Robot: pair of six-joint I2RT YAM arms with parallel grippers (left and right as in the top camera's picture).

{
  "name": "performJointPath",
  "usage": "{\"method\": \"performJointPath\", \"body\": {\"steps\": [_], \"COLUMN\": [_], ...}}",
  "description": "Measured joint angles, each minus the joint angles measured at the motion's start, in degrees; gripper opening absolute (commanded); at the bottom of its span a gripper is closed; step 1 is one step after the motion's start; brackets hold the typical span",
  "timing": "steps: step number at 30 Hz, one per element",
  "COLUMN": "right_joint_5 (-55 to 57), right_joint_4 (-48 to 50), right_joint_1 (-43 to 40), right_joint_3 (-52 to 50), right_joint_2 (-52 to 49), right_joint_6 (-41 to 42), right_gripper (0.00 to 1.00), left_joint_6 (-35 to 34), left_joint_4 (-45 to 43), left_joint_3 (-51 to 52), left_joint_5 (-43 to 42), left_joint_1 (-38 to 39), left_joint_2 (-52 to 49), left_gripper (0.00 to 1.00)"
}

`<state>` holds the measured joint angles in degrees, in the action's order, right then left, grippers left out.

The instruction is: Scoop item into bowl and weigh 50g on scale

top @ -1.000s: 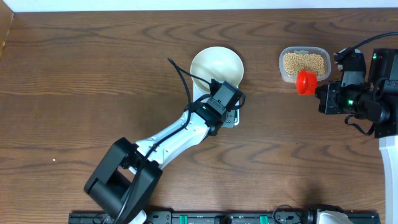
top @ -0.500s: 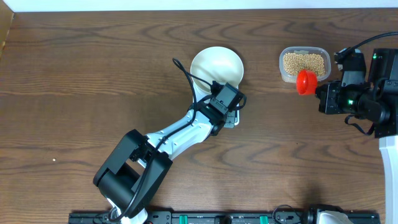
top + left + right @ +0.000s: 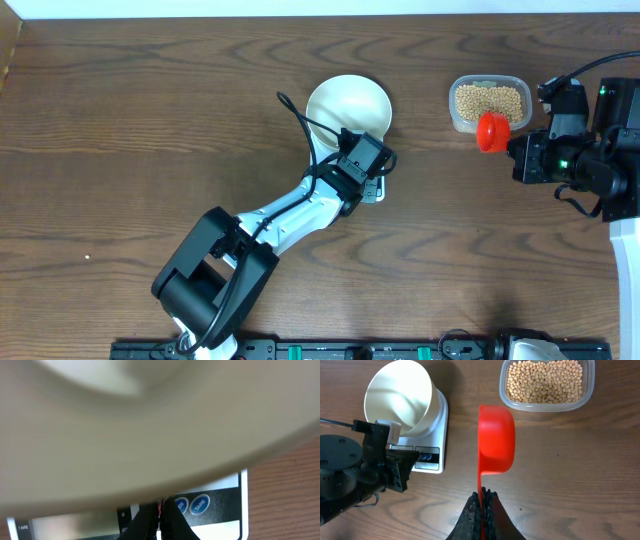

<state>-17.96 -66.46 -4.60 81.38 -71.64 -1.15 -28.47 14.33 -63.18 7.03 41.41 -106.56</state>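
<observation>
The white bowl (image 3: 348, 104) stands on the white scale (image 3: 376, 193) at mid table. My left gripper (image 3: 368, 183) is shut, its tips (image 3: 160, 516) resting on the scale's dark button panel (image 3: 215, 502) under the bowl's rim (image 3: 150, 445), left of two blue buttons. A bit of red shows between the tips. My right gripper (image 3: 482, 497) is shut on the handle of the empty red scoop (image 3: 496, 439), held above the table just in front of the clear tub (image 3: 489, 82) of tan beans (image 3: 545, 381). The bowl (image 3: 399, 396) looks empty.
The left arm (image 3: 280, 215) lies diagonally from the front edge up to the scale. The right arm (image 3: 585, 150) sits at the right edge. A black rail (image 3: 330, 350) runs along the front.
The left arm's rear links have shifted slightly right while its gripper stays at the scale's panel. The right arm and scoop have not moved.
</observation>
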Motion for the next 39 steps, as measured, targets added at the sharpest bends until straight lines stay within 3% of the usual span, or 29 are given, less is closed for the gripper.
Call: {"method": "performJointPath", "body": {"steps": [39], "right_joint_5": [0.0], "right_joint_4": [-0.28], "right_joint_1": [0.0], "right_joint_3": [0.0], "right_joint_2": [0.0], "right_joint_6": [0.0], "right_gripper": [0.01], "left_joint_6": [0.0], "left_joint_4": [0.39], "left_joint_3": [-0.17], "left_joint_5": [0.66], "left_joint_1": [0.07], "left_joint_2": [-1.46], "left_gripper": [0.07]}}
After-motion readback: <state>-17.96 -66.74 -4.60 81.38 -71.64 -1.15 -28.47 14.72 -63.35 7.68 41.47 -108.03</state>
